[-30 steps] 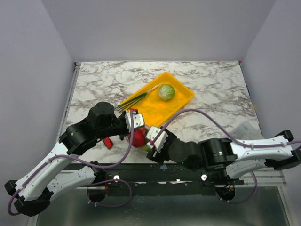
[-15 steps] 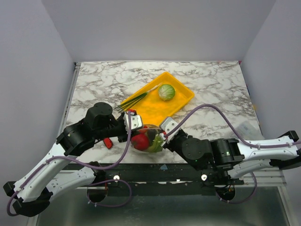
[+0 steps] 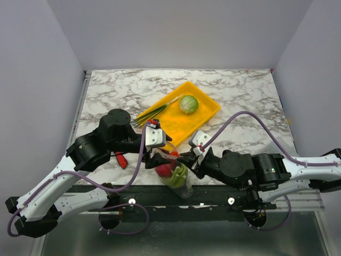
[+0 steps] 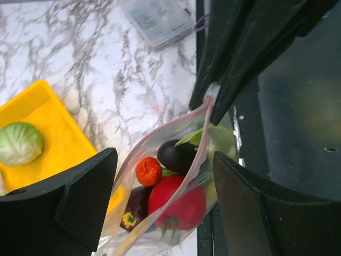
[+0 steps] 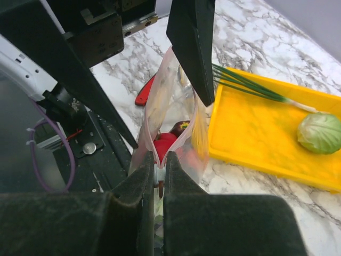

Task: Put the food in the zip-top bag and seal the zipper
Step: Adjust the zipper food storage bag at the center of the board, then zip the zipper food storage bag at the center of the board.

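The clear zip-top bag (image 3: 178,180) hangs above the table's near edge. Inside it are a red tomato (image 4: 178,201), dark eggplants (image 4: 177,154), a small orange-red piece (image 4: 148,170) and green leaves. My right gripper (image 5: 160,161) is shut on the end of the pinkish zipper (image 4: 198,152). From that pinch the two mouth edges spread apart. The left gripper (image 4: 164,170) is open, one finger on each side of the bag's mouth, holding nothing. A green cabbage (image 3: 188,104) and thin green onions (image 3: 157,112) lie on the yellow tray (image 3: 176,125).
A red-handled tool (image 3: 121,159) lies left of the bag, beside the left arm. A small clear packet (image 4: 160,21) sits at the table's right side. The black base rail (image 3: 160,194) runs just under the bag. Grey walls enclose the marble table (image 3: 240,96).
The left gripper has opened and let go of the bag's mouth. The right gripper has shut on the zipper end and drawn back to the right; the bag now hangs above the near edge.
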You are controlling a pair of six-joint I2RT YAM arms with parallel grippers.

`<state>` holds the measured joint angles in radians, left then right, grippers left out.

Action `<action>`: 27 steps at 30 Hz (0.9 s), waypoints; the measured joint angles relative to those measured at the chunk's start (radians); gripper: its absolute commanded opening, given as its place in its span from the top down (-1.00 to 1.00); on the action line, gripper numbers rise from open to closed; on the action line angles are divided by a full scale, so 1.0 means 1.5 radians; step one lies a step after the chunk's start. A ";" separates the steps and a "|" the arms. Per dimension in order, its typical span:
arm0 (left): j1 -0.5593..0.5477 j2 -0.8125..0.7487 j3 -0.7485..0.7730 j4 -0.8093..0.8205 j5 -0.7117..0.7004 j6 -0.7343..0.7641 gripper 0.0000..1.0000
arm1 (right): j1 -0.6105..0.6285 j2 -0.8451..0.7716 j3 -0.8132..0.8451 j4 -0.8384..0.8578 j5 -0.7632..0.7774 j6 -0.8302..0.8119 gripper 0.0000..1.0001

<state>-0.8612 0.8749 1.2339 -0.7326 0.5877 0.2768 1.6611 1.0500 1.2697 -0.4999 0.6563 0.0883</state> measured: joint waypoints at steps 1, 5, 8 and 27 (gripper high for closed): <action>-0.009 0.005 0.000 0.005 0.011 0.001 -0.49 | 0.000 0.000 0.000 -0.003 -0.003 0.007 0.99; -0.035 0.015 0.000 0.014 0.059 0.015 -0.40 | 0.000 0.000 0.000 -0.011 -0.015 0.026 0.99; -0.041 0.030 0.009 0.002 0.085 0.031 -0.15 | 0.000 0.001 0.000 -0.015 -0.018 0.031 0.99; -0.041 0.070 0.052 -0.079 -0.119 0.052 1.00 | -0.033 0.059 0.036 -0.048 0.069 0.082 -0.51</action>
<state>-0.9230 0.9798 1.3113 -0.8513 0.4099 0.3542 1.6115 1.1381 1.3231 -0.5720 0.7593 0.2115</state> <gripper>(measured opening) 0.014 0.738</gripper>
